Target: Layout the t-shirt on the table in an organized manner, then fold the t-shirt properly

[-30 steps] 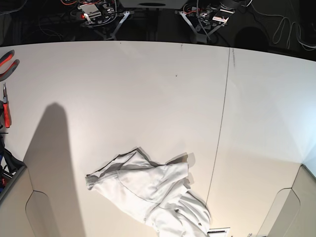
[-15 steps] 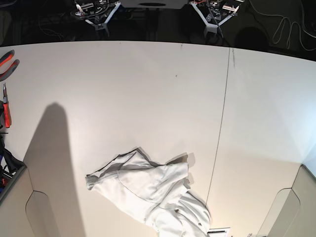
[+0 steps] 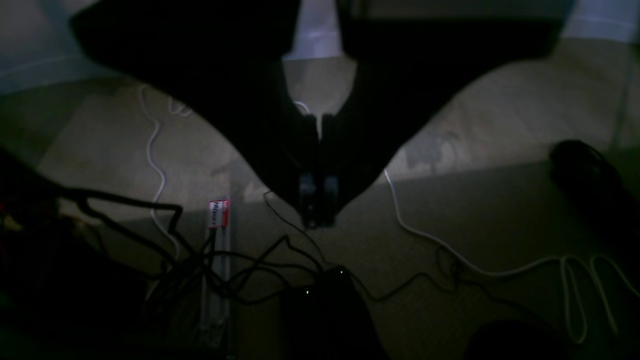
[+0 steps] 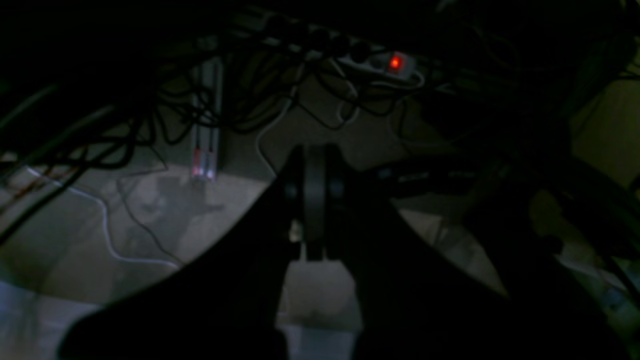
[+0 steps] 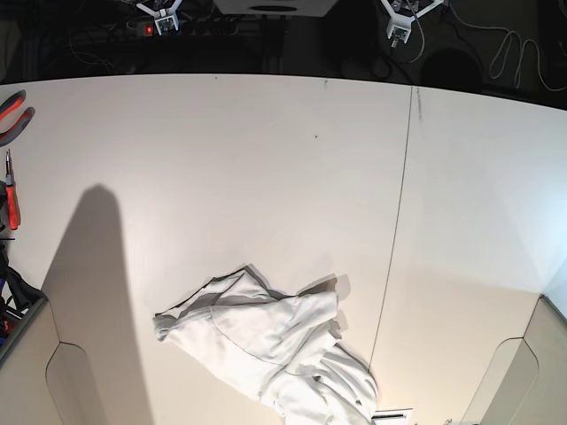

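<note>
One crumpled white t-shirt of thin soft cloth (image 5: 275, 359), heaped in folds on the wide smooth off-white table (image 5: 266, 159), just left of its thin dark seam line (image 5: 396, 212) at the near edge. Beyond the far edge, only the base view shows both arms' tips. Wrist views alone show a dim floor with tangled cables: left gripper (image 3: 318, 192) and right gripper (image 4: 315, 200), dark jaws pressed together, each holding nothing.
</note>
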Available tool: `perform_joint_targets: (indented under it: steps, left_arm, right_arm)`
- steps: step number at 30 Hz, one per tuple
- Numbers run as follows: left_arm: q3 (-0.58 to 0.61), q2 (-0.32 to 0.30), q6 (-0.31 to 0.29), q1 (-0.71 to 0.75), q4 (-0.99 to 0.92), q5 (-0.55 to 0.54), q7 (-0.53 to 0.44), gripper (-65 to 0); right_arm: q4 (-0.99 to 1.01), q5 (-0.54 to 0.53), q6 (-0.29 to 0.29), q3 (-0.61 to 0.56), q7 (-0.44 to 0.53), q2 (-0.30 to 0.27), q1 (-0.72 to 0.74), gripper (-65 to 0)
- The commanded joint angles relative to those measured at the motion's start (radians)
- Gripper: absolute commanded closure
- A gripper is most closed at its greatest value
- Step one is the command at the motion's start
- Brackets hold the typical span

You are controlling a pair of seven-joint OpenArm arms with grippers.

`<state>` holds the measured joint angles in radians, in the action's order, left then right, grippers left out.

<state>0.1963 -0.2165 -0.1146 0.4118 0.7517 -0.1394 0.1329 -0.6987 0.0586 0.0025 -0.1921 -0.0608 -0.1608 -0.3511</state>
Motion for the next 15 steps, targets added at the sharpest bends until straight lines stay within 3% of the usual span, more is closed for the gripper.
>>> perform_joint_targets:
  steps: [1, 7, 15]
  left_arm:
    - [-0.001, -0.014, -0.002, 0.034, 0.036, -0.003, -0.005, 0.0]
    - [-0.001, -0.077, -0.002, 0.209, 0.273, -0.011, 0.011, 0.0]
    - [-0.001, -0.184, -0.003, 0.428, 0.676, -0.037, 0.106, 0.0]
  right_arm:
    - [-0.042, -0.002, 0.000, 0.002, 0.011, -0.011, -0.031, 0.0]
    - [-0.284, -0.002, 0.000, 0.002, 0.011, -0.026, -0.196, 0.0]
    - [-0.636, -0.002, 0.000, 0.002, 0.011, -0.079, -0.394, 0.0]
